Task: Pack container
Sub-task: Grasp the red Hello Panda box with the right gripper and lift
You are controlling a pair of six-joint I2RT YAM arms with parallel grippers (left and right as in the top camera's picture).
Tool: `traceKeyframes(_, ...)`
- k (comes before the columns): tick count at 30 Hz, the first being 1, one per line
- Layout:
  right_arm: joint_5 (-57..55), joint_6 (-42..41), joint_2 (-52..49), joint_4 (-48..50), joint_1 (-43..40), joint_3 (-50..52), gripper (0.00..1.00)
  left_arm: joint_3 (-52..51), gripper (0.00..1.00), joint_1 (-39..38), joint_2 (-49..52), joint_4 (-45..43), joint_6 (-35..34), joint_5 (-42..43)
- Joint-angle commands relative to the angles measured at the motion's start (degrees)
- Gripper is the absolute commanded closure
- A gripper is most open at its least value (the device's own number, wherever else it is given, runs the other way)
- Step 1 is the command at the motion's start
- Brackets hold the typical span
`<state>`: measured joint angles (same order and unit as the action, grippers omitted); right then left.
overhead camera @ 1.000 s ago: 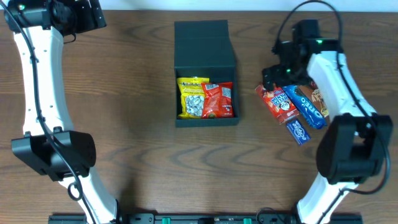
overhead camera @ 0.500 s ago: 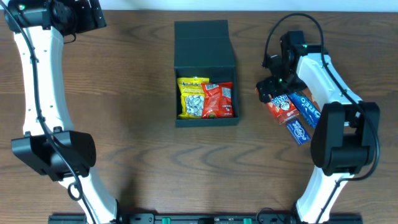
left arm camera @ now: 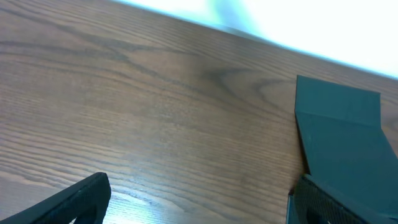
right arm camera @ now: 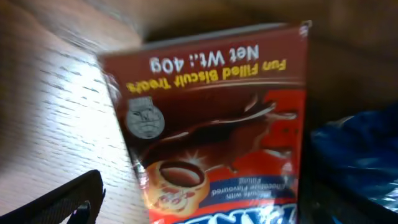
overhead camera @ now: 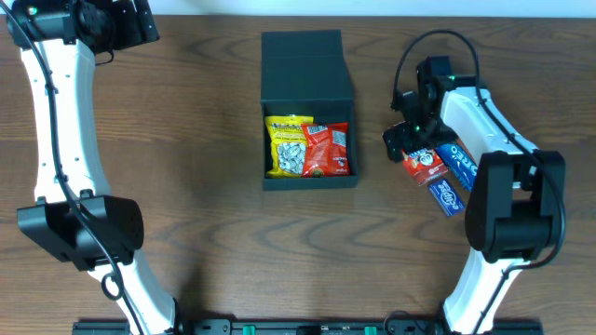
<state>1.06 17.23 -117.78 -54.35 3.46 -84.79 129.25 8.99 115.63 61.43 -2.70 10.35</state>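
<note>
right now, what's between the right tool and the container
Only bare table. The overhead view shows an empty strip of wood between the container and the right tool, which sits over the red snack packet.

I see a red biscuit packet (right arm camera: 217, 124), yellow lettering (brown swirl too); the container (overhead camera: 307, 70) dark teal, the table (overhead camera: 205, 186) wood-grained brown.

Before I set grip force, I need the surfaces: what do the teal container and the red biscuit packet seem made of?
Teal container: likely cardboard, matte; flat panels, a folded flap hinge, no glare. Red biscuit packet: likely thin cardboard, glossy; printed surface catches light and looks smooth, though the view is blurred.
</note>
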Motion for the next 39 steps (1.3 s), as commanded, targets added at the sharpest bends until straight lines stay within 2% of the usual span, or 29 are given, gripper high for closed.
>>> traceKeyframes(1, -1.77, 0.81, -0.52, 0.83, 0.52, 1.31, 0.03, 0.33, 0.05, 0.31, 0.9, 0.02, 1.01, 0.24)
traceKeyframes(3, -1.77, 0.81, -0.52, 1.09, 0.52, 1.33, 0.05, 0.33, 0.05, 0.31, 0.9, 0.02, 1.01, 0.24)
traceKeyframes(7, -1.75, 0.48, -0.52, 1.9, 0.52, 1.36, 0.17, 0.33, 0.05, 0.31, 0.9, 0.11, 0.98, 0.24)
traceKeyframes(13, -1.7, -0.09, -0.52, 2.8, 0.52, 1.36, 0.22, 0.33, 0.05, 0.31, 0.9, 0.63, 0.98, 0.24)
traceKeyframes(19, -1.68, -0.11, -0.52, 4.07, 0.55, 1.36, 0.35, 0.33, 0.05, 0.31, 0.9, 0.94, 0.98, 0.26)
traceKeyframes(29, 0.96, -5.03, -0.52, 4.35, 2.25, -0.33, 0.39, 0.33, 0.05, 0.31, 0.9, 0.92, 0.79, 1.57)
traceKeyframes(39, 1.09, -9.01, -0.52, -2.23, 6.86, -14.69, 0.49, 0.33, 0.05, 0.31, 0.9, 1.03, 0.81, 1.55)
